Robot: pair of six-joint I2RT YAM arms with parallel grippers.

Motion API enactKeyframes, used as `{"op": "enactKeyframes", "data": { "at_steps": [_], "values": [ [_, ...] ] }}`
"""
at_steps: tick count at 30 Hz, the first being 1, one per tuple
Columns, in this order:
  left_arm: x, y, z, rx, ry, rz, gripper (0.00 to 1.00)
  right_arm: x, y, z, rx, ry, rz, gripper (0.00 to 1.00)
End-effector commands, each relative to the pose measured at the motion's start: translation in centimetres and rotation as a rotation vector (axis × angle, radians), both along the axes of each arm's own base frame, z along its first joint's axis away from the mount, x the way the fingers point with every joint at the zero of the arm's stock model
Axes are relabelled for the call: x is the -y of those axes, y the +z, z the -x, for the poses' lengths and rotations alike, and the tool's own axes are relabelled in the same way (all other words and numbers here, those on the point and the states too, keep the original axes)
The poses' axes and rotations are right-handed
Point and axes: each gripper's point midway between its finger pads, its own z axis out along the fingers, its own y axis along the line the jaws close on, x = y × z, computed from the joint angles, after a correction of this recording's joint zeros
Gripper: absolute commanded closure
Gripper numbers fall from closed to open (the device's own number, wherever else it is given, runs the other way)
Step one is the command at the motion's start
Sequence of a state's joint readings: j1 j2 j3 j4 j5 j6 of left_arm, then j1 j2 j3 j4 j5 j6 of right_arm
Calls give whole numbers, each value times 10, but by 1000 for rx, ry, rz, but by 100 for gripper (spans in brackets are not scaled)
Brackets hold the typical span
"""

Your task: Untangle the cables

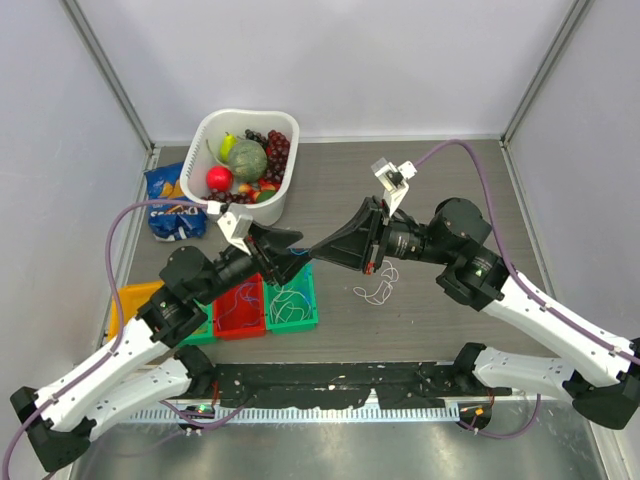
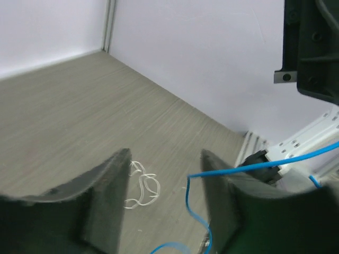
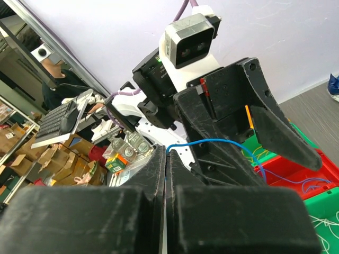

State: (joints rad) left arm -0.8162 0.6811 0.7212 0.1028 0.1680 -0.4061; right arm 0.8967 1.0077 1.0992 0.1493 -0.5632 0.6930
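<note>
— Right gripper (image 3: 166, 150) fingers fill the near foreground of their own wrist view. How do they stand?
— Pressed flat together, clenched on the blue cable (image 3: 212, 141), which comes out at their tips.
— Where does that cable run?
— It arcs over to the left gripper (image 2: 164, 159), which is just beside the right one, above a green bin (image 1: 292, 324). Those jaws stand apart, released. The cable hangs in the gap close to one finger; I cannot tell whether it touches.
— Room for moving?
— Bins crowd the near left. A white basin of fruit (image 1: 268, 212) and a blue snack bag (image 1: 170, 205) sit at the far left. Grey tabletop (image 1: 450, 170) runs from the grippers to the far and right walls.
— Counts?
— Four bins: yellow bin (image 1: 132, 298), red bin (image 1: 240, 333) and two green ones. One blue cable is in the air. One white cable (image 1: 378, 288) lies loose on the table under the right wrist, apart from the fingertips. Thin wires lie in the red and green bins, too tangled to count.
</note>
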Motion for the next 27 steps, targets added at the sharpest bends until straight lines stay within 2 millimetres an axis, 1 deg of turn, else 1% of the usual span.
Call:
{"op": "enactKeyframes", "data": {
  "at_steps": [1, 2, 3, 4, 5, 6, 7, 8, 9, 10, 11, 12, 13, 14, 15, 16, 17, 18, 21, 27],
  "values": [
    [12, 39, 9, 126, -87, 44, 63, 0, 12, 7, 32, 28, -43, 99],
    [13, 40, 8, 122, -90, 39, 81, 1, 9, 4, 19, 5, -26, 99],
    [14, 40, 7, 112, -88, 36, 93, 2, 5, -1, 27, -24, -7, 99],
    [13, 39, 4, 94, -74, 37, 100, 3, -5, -12, 1, -91, 41, 91],
    [13, 40, 2, 66, -61, 51, 100, 5, -11, -28, 4, -178, 69, 84],
    [11, 43, -1, 43, -40, 69, 100, 10, -29, -37, -32, -237, 148, 64],
    [10, 45, -4, 14, -22, 91, 100, 16, -39, -55, -34, -345, 186, 55],
    [8, 49, -7, -25, 0, 125, 100, 19, -60, -61, -69, -383, 262, 41],
    [3, 53, -14, -74, 51, 149, 100, 26, -70, -73, -67, -452, 297, 38],
    [-2, 51, -20, -139, 99, 160, 100, 29, -91, -75, -90, -468, 358, 36],
    [-9, 51, -29, -198, 171, 174, 100, 31, -103, -78, -93, -485, 389, 35],
    [-13, 41, -35, -275, 223, 152, 100, 30, -120, -77, -101, -478, 420, 35],
    [-17, 36, -39, -323, 265, 127, 100, 28, -126, -77, -89, -468, 424, 34],
    [-20, 33, -42, -361, 295, 108, 100, 27, -145, -76, -100, -460, 451, 34],
    [-22, 29, -44, -399, 319, 101, 100, 24, -147, -75, -93, -446, 440, 34],
    [-25, 28, -46, -426, 345, 97, 100, 23, -159, -73, -98, -434, 452, 34],
    [-26, 29, -46, -442, 357, 102, 100, 19, -155, -71, -77, -426, 424, 34],
    [-27, 30, -45, -454, 359, 105, 100, 19, -164, -69, -78, -421, 428, 34],
    [-29, 32, -46, -471, 376, 110, 100, 18, -165, -66, -51, -412, 383, 34],
    [-34, 31, -47, -478, 398, 109, 100, 16, -152, -62, -29, -396, 299, 43]
  ]
}}
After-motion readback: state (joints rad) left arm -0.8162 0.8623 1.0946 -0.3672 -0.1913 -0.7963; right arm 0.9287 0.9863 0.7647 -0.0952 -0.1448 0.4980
